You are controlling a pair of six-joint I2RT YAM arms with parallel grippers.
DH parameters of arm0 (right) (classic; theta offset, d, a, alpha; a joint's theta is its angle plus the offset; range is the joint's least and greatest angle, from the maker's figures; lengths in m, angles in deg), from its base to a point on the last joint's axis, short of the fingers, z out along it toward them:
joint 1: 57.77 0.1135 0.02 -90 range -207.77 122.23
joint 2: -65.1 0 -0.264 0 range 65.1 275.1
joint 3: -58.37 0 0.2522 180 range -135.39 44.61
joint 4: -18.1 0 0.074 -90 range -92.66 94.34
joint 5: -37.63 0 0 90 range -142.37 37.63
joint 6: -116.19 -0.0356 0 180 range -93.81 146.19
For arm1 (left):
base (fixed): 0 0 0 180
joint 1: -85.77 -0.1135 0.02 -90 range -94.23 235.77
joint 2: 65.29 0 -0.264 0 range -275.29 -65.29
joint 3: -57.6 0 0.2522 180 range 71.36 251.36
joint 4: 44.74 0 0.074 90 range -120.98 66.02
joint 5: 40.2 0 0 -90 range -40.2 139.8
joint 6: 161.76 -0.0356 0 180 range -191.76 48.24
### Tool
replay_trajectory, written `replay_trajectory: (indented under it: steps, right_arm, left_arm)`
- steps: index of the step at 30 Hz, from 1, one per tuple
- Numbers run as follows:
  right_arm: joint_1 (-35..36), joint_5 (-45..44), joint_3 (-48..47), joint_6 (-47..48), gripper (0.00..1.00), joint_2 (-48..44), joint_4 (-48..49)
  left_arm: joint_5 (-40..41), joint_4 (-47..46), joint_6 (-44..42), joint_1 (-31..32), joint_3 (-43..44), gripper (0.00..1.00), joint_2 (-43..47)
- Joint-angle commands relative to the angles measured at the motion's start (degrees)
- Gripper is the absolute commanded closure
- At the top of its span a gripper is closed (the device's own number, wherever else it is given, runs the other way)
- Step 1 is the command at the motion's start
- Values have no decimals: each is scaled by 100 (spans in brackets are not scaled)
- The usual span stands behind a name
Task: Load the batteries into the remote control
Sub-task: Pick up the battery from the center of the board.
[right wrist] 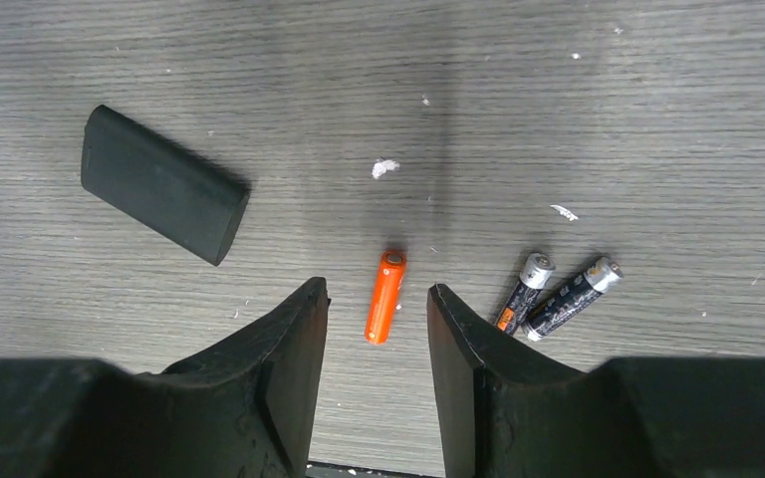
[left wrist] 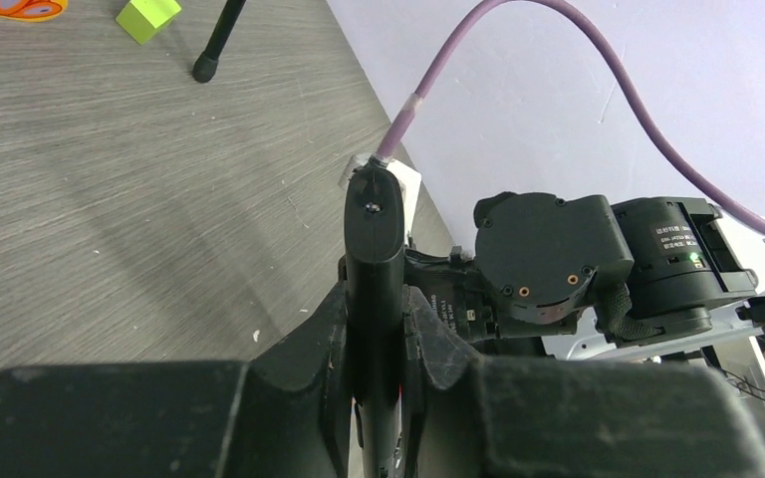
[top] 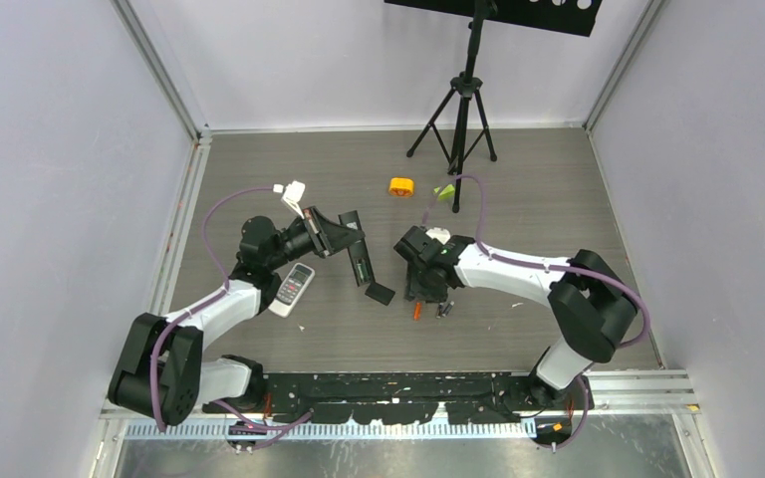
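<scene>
The black remote control [left wrist: 374,239] is clamped edge-on in the left gripper [left wrist: 374,321], near the table's [top: 518,189] middle. The right gripper's [right wrist: 377,291] jaws are set partly apart around the ungripped orange battery [right wrist: 385,296], towards the near edge. Two dark batteries [right wrist: 558,296] are laid just beside it.

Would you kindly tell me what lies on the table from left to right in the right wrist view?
black cover → orange battery → dark battery → second dark battery
</scene>
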Motion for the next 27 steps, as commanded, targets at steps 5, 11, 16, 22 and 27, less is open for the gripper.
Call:
replay_trajectory:
  steps: [5,11,16,22,27]
  right_arm:
    - [211,-81,-464,-23,57,349,-481]
    - [383,85,-505,-88,61,563,-619]
    - [442,215,-371,-189,68,695,-456]
    - [442,-106,-311,-203,77,750,-455]
    - [442,-225,-246,-200,89,646,-288]
  left_arm:
    - [127,-216,-103,-12,64,100,25]
    - [253,79,-206,-12,62,100,66]
    - [298,177,-233,-12,48,100,86]
    - [298,354,-185,-12,31,100,121]
    - [278,473,-85,-12,-8,100,136]
